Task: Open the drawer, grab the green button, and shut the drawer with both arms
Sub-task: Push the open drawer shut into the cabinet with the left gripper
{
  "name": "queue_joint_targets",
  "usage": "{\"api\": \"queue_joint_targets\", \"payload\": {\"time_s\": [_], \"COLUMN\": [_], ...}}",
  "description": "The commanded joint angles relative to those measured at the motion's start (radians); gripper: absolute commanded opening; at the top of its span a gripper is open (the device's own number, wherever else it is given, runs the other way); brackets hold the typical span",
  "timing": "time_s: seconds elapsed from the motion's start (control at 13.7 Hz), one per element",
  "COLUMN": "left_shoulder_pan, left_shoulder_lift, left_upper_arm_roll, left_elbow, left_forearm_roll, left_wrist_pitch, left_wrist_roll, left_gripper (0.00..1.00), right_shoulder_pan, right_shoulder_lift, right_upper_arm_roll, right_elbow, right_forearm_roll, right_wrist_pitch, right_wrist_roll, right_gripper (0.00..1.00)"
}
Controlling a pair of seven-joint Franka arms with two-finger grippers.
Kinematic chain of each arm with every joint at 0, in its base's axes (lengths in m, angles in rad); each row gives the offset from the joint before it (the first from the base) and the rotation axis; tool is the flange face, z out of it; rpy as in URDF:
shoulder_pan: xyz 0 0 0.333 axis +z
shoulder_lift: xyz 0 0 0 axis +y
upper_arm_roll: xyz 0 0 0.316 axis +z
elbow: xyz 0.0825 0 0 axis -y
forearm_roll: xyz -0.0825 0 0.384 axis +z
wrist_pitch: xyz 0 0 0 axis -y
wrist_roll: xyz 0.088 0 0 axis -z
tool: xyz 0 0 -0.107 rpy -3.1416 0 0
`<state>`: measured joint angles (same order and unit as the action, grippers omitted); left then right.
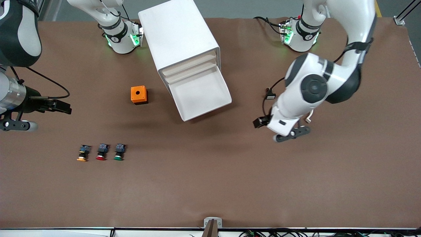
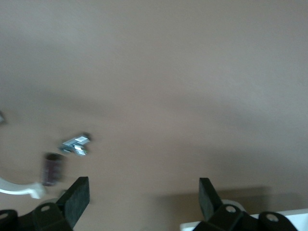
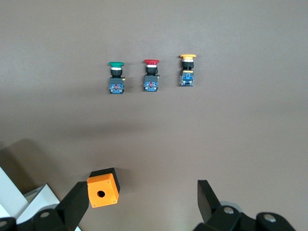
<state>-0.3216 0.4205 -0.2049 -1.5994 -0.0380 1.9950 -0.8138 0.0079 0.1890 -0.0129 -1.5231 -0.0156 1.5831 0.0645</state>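
Observation:
The white cabinet (image 1: 177, 33) stands toward the robots' bases, its lowest drawer (image 1: 210, 102) pulled out and showing a bare white tray. The green-capped button (image 1: 119, 152) (image 3: 116, 77) lies on the brown table, nearer the camera, at one end of a row of three. My right gripper (image 1: 67, 108) (image 3: 143, 187) hangs open and holds nothing, over the table toward the right arm's end, with the row of buttons in its view. My left gripper (image 1: 260, 122) (image 2: 143, 185) is open and empty too, over bare table beside the open drawer toward the left arm's end.
A red-capped button (image 1: 102, 152) (image 3: 151, 76) and a yellow-orange-capped button (image 1: 82, 153) (image 3: 187, 70) lie beside the green one. An orange box with a round hole (image 1: 139, 94) (image 3: 102, 186) sits between the cabinet and the row of buttons.

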Motion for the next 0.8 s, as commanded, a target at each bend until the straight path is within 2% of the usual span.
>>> {"api": "queue_joint_targets", "payload": {"time_s": [0.0, 0.29, 0.73], "left_shoulder_pan": [-0.075, -0.178, -0.269], "left_shoulder_lift": [0.055, 0.151, 0.245], "left_upper_arm_roll": [0.007, 0.007, 0.01], "left_elbow": [0.015, 0.016, 0.027], "left_forearm_roll": [0.009, 0.124, 0.125], "left_wrist_pitch": [0.068, 0.172, 0.278], "left_wrist_roll": [-0.112, -0.365, -0.472], "left_gripper": [1.0, 1.0, 1.0], "right_shoulder_pan": [-0.009, -0.009, -0.003], "right_shoulder_lift": [0.0, -0.003, -0.054], "right_upper_arm_roll": [0.004, 0.004, 0.007], "right_elbow": [0.03, 0.075, 0.07], "right_forearm_roll": [0.008, 0.009, 0.008], "right_wrist_pitch": [-0.008, -0.029, -0.126], "right_wrist_roll": [0.005, 0.006, 0.012], "right_gripper": [1.0, 1.0, 1.0]}}
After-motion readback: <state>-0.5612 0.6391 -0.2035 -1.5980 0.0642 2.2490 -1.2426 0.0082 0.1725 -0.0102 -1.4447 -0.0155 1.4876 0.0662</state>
